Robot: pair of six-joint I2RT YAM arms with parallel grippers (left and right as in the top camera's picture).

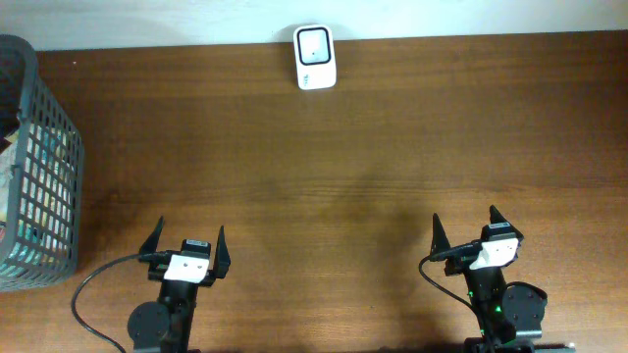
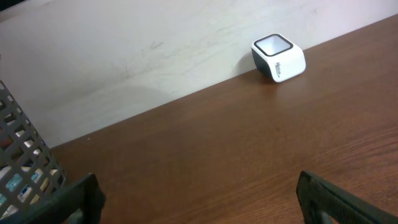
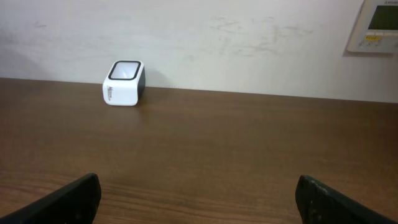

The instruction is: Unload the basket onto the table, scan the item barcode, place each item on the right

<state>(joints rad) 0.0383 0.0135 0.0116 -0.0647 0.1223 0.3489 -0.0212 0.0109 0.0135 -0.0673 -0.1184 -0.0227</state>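
Both grippers sit near the front edge of the wooden table (image 1: 324, 167): the left gripper (image 1: 188, 232) and the right gripper (image 1: 465, 218) each have their fingers spread wide and hold nothing. The white barcode scanner (image 1: 315, 57) stands at the far edge against the wall, well apart from both. A grey mesh basket (image 1: 49, 167) on the left side holds items (image 2: 17, 183) too hidden to identify

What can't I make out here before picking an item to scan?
- Items in the grey mesh basket: overhead and left wrist, hidden by mesh and the frame edge; no barcode visible.
- Barcode scanner lettering: too small in every view.
- Wall panel: right wrist, cut off by the corner.
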